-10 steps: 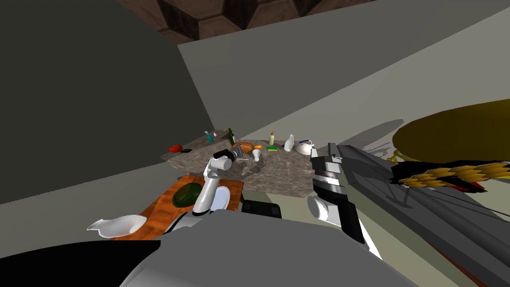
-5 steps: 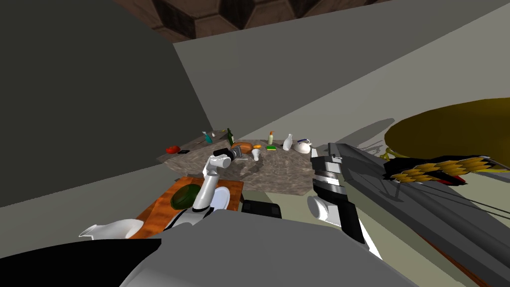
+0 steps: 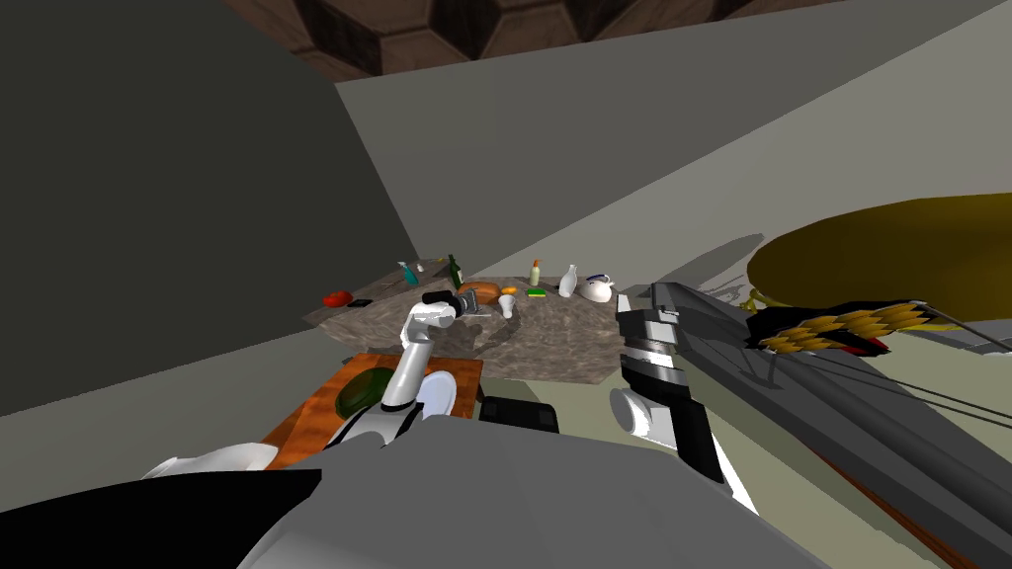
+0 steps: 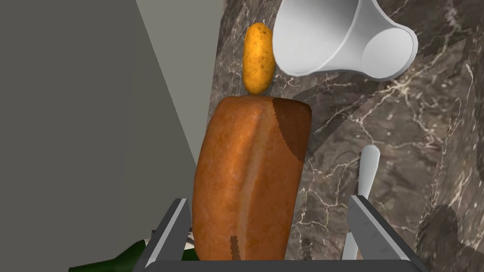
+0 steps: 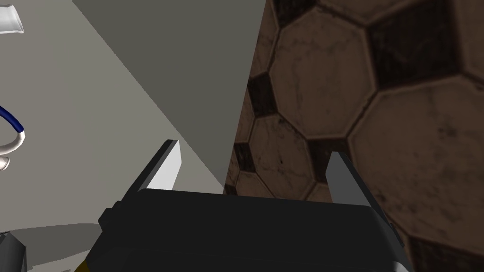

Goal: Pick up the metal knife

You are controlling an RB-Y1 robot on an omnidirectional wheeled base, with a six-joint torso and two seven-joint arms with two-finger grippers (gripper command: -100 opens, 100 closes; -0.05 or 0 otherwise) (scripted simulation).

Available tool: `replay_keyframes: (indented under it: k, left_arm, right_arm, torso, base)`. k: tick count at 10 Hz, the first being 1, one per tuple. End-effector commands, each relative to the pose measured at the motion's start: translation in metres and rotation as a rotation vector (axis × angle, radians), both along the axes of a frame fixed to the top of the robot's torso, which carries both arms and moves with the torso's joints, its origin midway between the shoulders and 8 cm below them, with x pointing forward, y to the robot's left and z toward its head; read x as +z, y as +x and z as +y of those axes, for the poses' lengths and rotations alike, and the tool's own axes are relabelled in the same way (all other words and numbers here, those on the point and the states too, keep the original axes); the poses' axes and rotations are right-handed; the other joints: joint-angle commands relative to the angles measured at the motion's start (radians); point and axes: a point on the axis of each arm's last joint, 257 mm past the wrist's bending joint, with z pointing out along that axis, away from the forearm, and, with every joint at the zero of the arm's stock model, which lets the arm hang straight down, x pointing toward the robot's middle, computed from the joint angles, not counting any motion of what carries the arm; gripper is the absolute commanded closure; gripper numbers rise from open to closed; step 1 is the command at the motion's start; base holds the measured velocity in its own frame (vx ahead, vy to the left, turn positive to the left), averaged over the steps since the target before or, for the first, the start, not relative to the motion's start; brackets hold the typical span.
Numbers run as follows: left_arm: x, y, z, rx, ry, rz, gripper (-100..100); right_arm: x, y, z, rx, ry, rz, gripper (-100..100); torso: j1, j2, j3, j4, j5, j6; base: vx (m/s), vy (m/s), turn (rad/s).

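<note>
A pale grey knife (image 4: 366, 177) lies on the dark marble counter (image 4: 406, 141), its rounded handle end beside one finger of my left gripper (image 4: 269, 199). That gripper is open and hovers low over a brown bread loaf (image 4: 250, 174), which sits between the fingers without touching them. In the head view the left gripper (image 3: 472, 302) reaches over the counter's middle. My right gripper (image 5: 253, 147) is open and empty, and the right arm (image 3: 647, 341) is held up beside the counter's right end.
Beyond the loaf lie a potato (image 4: 258, 56) and a tipped white cup (image 4: 338, 40). A green bottle (image 4: 123, 257) lies by the gripper body. Bottles, a sponge and a teapot (image 3: 596, 288) stand at the counter's back. A wooden board (image 3: 326, 410) carries a plate.
The whole head view has drifted a little to the left, so my head or base has turned slightly. The left gripper stays over the loaf and the right arm holds still.
</note>
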Motion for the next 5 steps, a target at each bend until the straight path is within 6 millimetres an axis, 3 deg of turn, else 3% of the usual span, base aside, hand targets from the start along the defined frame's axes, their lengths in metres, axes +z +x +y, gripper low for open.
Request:
replay_keyframes:
  k: [1, 5]
  left_arm:
    - [-0.0003, -0.0002, 0.0003, 0.000, 0.000, 0.004, -100]
    - [-0.0003, -0.0002, 0.0003, 0.000, 0.000, 0.004, -100]
  right_arm:
    - [0.0000, 0.0000, 0.0000, 0.000, 0.000, 0.000, 0]
    - [0.0000, 0.0000, 0.0000, 0.000, 0.000, 0.000, 0]
  torso:
    - [0.000, 0.000, 0.000, 0.000, 0.000, 0.000]
    - [0.000, 0.000, 0.000, 0.000, 0.000, 0.000]
  base:
    - [0.000, 0.000, 0.000]
    - [0.001, -0.001, 0.002]
